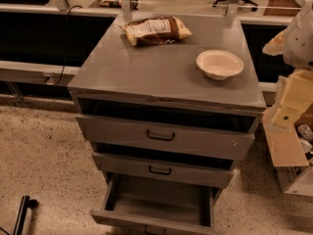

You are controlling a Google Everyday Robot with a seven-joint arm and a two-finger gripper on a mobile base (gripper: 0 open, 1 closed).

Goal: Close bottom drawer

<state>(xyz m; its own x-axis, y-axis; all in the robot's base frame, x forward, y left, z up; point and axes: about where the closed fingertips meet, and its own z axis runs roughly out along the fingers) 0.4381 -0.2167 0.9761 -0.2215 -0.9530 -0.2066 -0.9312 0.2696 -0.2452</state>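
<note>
The bottom drawer of the grey metal cabinet is pulled far out toward me, and its plain grey interior is empty. Its front panel lies at the lower edge of the view. The middle drawer and the top drawer, each with a dark bar handle, stand slightly ajar. My gripper shows as cream-coloured parts at the right edge, level with the cabinet top and apart from the cabinet. It is well above and to the right of the bottom drawer.
A brown snack bag and a white bowl lie on the cabinet top. An open cardboard box stands on the floor at the right. A black bar sits at the lower left. A low ledge runs behind the cabinet.
</note>
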